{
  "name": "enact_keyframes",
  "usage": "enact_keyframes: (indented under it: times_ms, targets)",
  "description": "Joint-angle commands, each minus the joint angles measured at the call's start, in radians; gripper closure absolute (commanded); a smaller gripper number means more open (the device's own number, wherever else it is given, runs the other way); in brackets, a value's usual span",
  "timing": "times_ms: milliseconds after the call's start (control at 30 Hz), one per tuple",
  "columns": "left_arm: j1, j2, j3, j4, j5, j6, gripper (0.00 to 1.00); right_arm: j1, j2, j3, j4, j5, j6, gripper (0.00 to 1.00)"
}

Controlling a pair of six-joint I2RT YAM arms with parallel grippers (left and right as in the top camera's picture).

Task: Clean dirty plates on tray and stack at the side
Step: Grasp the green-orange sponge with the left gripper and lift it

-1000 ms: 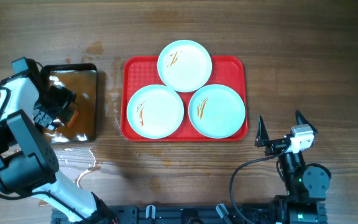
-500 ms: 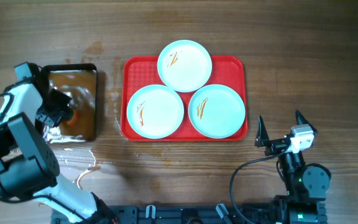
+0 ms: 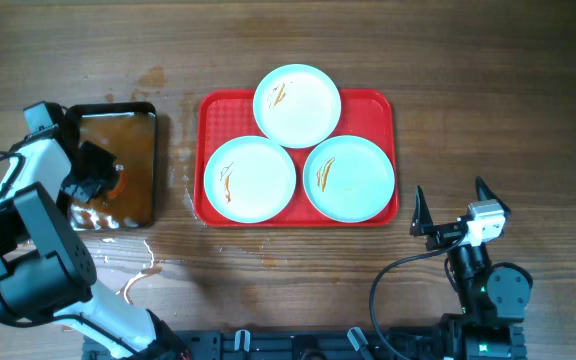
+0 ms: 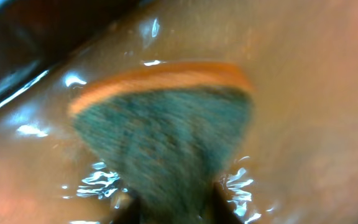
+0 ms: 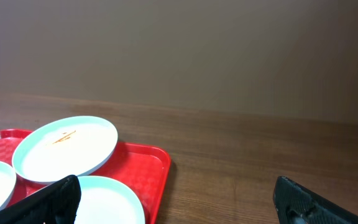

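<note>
While three smeared plates [image 3: 297,105] fill the centre tray [image 3: 213,110], the left gripper [image 4: 176,208] clamps a sponge [image 4: 166,118] in the far-left pan [image 3: 140,150] and the right gripper [image 3: 450,192] gapes.

No legible text or markings anywhere.

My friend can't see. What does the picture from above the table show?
Three white plates with orange smears sit on a red tray. The left gripper holds a sponge in a pan of brown liquid; the right gripper is open, beside the tray.

Left claw [image 3: 106,179], sponge [image 4: 166,134] in grip, shifted slightly left and nearer inside pan [image 3: 140,116].
</note>
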Motion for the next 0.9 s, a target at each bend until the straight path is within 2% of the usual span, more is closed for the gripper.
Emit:
enact_keyframes:
  times_ms: [0,133,233,300,367,467,567,600,667,700,767,833,867]
  targets:
    - [-0.003,0.035,-0.016,-0.003,-0.009,0.002,0.96,-0.005,-0.005,-0.001,0.002,0.005,-0.005,0.00]
    - [-0.003,-0.127,0.005,-0.020,0.067,0.004,0.96,-0.005,-0.005,-0.001,0.002,0.005,-0.005,0.00]
    - [-0.003,-0.346,0.013,0.090,0.196,0.005,0.96,-0.005,-0.005,-0.001,0.002,0.005,-0.005,0.00]
    - [-0.003,-0.439,0.013,0.155,0.227,0.004,0.96,-0.005,-0.005,-0.001,0.002,0.005,-0.005,0.00]
    - [-0.004,-0.433,-0.016,0.183,0.151,0.005,0.96,-0.005,-0.005,-0.001,0.002,0.005,-0.005,0.00]
    - [-0.003,-0.287,-0.136,0.314,0.146,0.005,0.96,-0.005,-0.005,-0.001,0.002,0.005,-0.005,0.00]
    - [-0.003,-0.200,-0.144,0.325,0.158,0.059,0.96,-0.005,-0.005,-0.001,0.002,0.005,-0.005,0.00]
    - [-0.001,-0.221,-0.141,0.333,0.179,0.061,0.96,-0.005,-0.005,-0.001,0.002,0.005,-0.005,0.00]
    - [0.026,-0.323,-0.137,0.373,0.386,0.049,0.96,-0.005,-0.005,-0.001,0.002,0.005,-0.005,0.00]
    - [0.056,-0.387,-0.137,0.397,0.499,-0.019,0.96,-0.005,-0.005,-0.001,0.002,0.005,-0.005,0.00]
    - [0.117,-0.467,-0.137,0.409,0.605,-0.197,0.96,-0.005,-0.005,-0.001,0.002,0.005,-0.005,0.00]
    - [0.157,-0.487,-0.137,0.386,0.635,-0.233,0.96,-0.005,-0.005,-0.001,0.002,0.005,-0.005,0.00]
    - [0.156,-0.474,-0.146,0.356,0.576,-0.216,0.96,-0.005,-0.005,-0.001,0.002,0.005,-0.005,0.00]
